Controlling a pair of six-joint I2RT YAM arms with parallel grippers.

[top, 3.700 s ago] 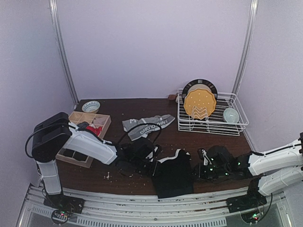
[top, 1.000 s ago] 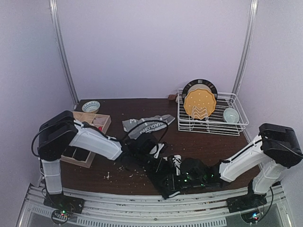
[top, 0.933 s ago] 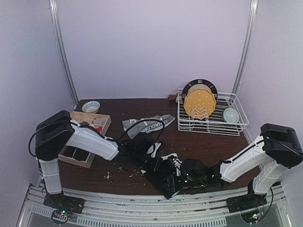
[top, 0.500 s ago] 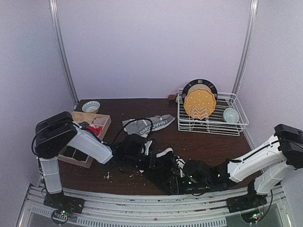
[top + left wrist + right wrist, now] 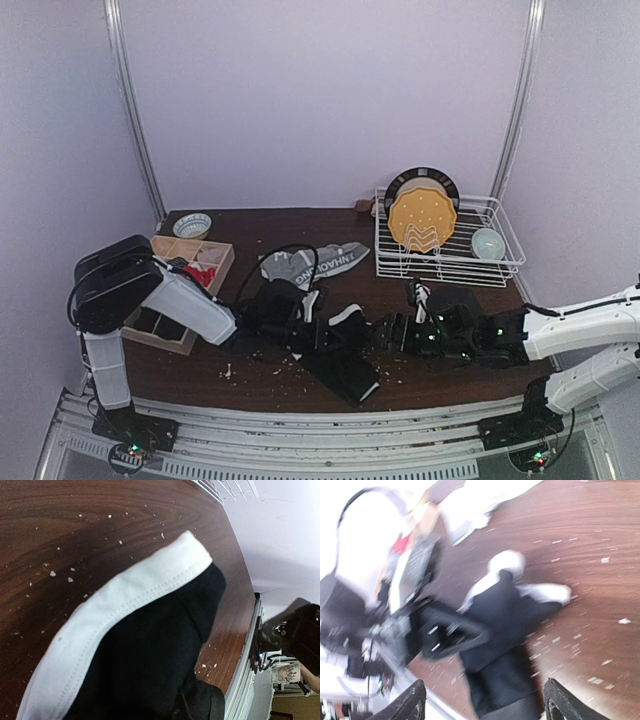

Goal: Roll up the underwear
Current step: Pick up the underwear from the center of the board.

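Black underwear (image 5: 345, 365) with a white band lies bunched near the front of the table (image 5: 250, 235), between my two claws. My left claw (image 5: 303, 320) is clamped on its edge and holds the band up off the wood. My right claw (image 5: 390, 333) sits just beside it, fingers (image 5: 415, 700) wide apart. Grey underwear (image 5: 315, 263) with white letters lies farther back.

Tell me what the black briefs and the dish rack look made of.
Black briefs: soft knit cloth, matte, likely a cotton blend; it slumps in folds, and its white waistband shows rows of stitching.
Dish rack: thin white wire, probably coated metal; an open grid of slim bars.
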